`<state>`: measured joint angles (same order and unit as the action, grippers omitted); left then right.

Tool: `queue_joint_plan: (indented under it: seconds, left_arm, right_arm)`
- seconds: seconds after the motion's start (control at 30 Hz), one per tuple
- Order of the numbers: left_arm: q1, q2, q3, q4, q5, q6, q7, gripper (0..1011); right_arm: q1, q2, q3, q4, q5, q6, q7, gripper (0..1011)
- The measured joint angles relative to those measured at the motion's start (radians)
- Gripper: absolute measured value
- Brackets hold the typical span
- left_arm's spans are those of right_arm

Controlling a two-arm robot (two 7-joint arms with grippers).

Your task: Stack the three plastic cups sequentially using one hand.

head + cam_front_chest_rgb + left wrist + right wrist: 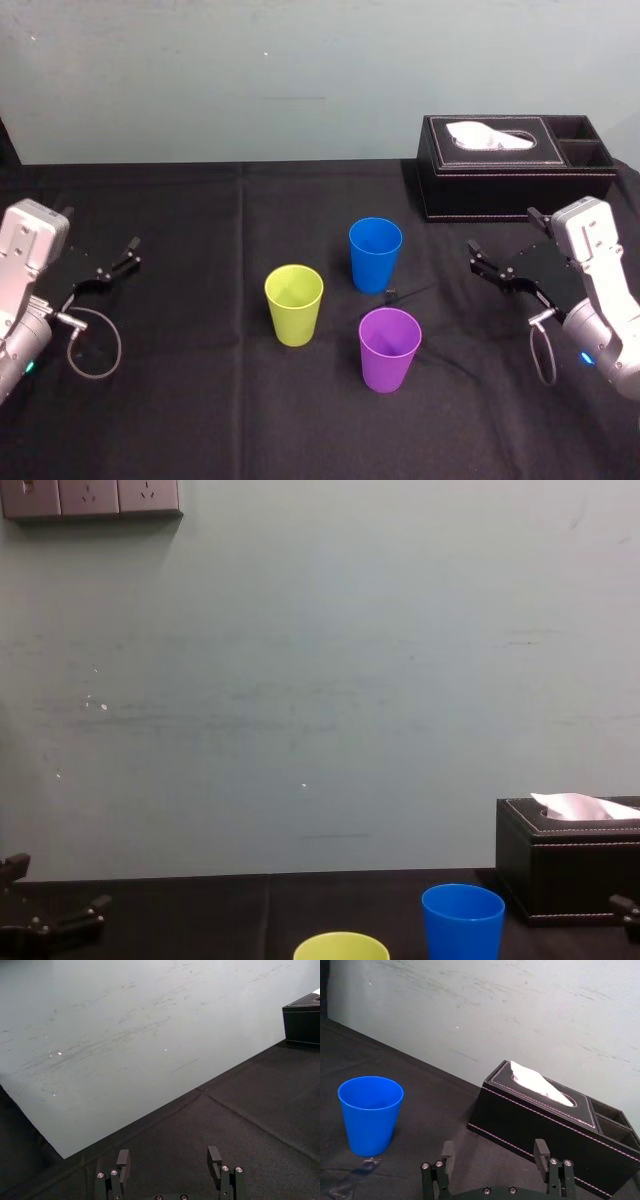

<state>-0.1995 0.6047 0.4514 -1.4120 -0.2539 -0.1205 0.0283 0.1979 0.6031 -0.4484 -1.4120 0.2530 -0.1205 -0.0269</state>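
Nearest the robot stands the purple cup (389, 349), upright and mouth up on the black-draped table (200, 410), with the yellow-green cup (294, 304) a little farther back to its left and the blue cup (375, 254) farthest back, between the other two in line and just ahead of the black tissue box (515, 165) at the far right. All three cups stand apart, none touching another and none nested, so by my reading no part of the stacking is done: two placements are left, one cup into a second and that pair joined with the third. The right gripper (485, 265) hovers low over the table at the right edge, well to the right of the blue and purple cups, its jaws spread wide and holding nothing; its wrist view looks past the two parted fingers (447, 1150) toward the blue cup and the tissue box. The left gripper (112, 262) sits off at the left edge, well apart from the yellow-green cup, likewise spread and empty, facing bare cloth and wall. Neither one touches a cup. Judging from position alone, the right arm is the better placed to work, since two of the cups lie on its side, but nothing marks which arm is meant to act.
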Motion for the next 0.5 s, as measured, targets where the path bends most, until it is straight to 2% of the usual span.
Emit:
queue_joint_plan:
  seconds: [0.27, 0.5]
  left_arm:
    - [0.0, 0.0, 0.0, 0.0, 0.0, 0.0, 0.0, 1010]
    - [0.0, 0.0, 0.0, 0.0, 0.0, 0.0, 0.0, 1010]
  right_arm:
    - [-0.021, -0.003, 0.027, -0.018, 0.011, 0.004, 0.035, 1003]
    - [-0.071, 0.027, 0.064, -0.094, 0.017, 0.006, 0.059, 1003]
